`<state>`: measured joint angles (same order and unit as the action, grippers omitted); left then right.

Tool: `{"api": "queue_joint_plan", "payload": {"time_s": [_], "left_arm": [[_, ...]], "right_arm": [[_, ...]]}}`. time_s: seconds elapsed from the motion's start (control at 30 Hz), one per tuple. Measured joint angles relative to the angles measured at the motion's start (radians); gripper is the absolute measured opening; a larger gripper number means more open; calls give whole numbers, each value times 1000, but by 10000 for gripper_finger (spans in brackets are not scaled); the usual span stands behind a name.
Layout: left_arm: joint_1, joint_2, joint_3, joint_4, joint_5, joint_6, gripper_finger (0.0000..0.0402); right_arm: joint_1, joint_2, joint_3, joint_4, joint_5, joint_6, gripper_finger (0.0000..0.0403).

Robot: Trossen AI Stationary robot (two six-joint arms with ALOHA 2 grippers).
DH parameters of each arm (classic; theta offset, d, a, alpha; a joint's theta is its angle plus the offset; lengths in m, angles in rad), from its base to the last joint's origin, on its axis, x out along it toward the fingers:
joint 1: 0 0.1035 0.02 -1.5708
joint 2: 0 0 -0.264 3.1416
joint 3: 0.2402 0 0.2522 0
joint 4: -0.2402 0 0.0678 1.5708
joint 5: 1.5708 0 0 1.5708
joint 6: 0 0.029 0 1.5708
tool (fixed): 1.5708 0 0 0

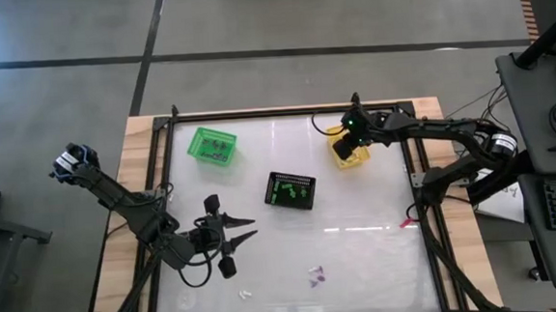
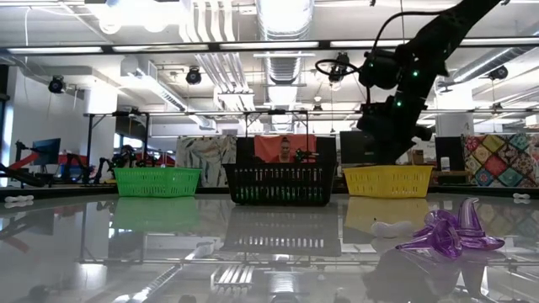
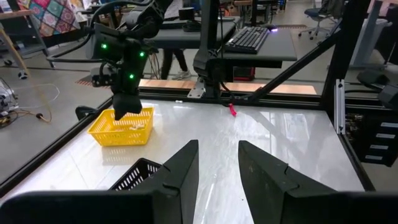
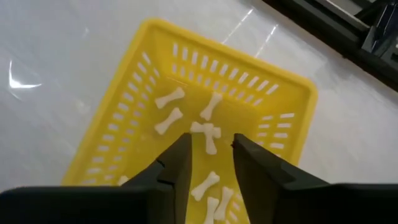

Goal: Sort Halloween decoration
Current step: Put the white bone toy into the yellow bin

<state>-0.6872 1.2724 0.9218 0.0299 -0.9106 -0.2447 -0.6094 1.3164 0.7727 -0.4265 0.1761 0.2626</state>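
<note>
- Hovering right gripper (image 4: 209, 163) sat parted and empty, yellow basket (image 4: 112, 134) with white bones (image 4: 169, 121) directly below: drop looked done.
- Left gripper (image 3: 218, 167) waited, also parted.
- Next up, probably the purple trinkets (image 1: 315, 276).

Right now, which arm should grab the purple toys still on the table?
Probably the left. Its open tool waits over the table near the purple toys, while the right tool is far off above the yellow basket.
</note>
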Motion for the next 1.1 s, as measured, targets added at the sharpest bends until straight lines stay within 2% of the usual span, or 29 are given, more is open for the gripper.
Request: {"api": "queue_joint_plan", "payload": {"time_s": [0.27, 0.47, 0.57, 0.73, 0.93, 1.1], "left_arm": [[0, 0, 0, -1, 3, -8, 96], [0, 0, 0, -45, 22, -67, 96], [0, 0, 0, -102, 118, -121, 96], [-4, 39, 0, -146, 354, -135, 96], [-7, 135, 0, -179, 590, -165, 96], [-12, 220, 0, -260, 709, -266, 96]], "right_arm": [[26, -82, 0, -3, 2, 9, 122], [120, -216, 0, -6, 2, 50, 111], [195, -276, 1, -11, 1, 76, 107], [335, -338, 2, -9, 8, 101, 109], [489, -337, 2, -10, 11, 162, 109], [596, -303, 2, -10, 17, 222, 109]]}}
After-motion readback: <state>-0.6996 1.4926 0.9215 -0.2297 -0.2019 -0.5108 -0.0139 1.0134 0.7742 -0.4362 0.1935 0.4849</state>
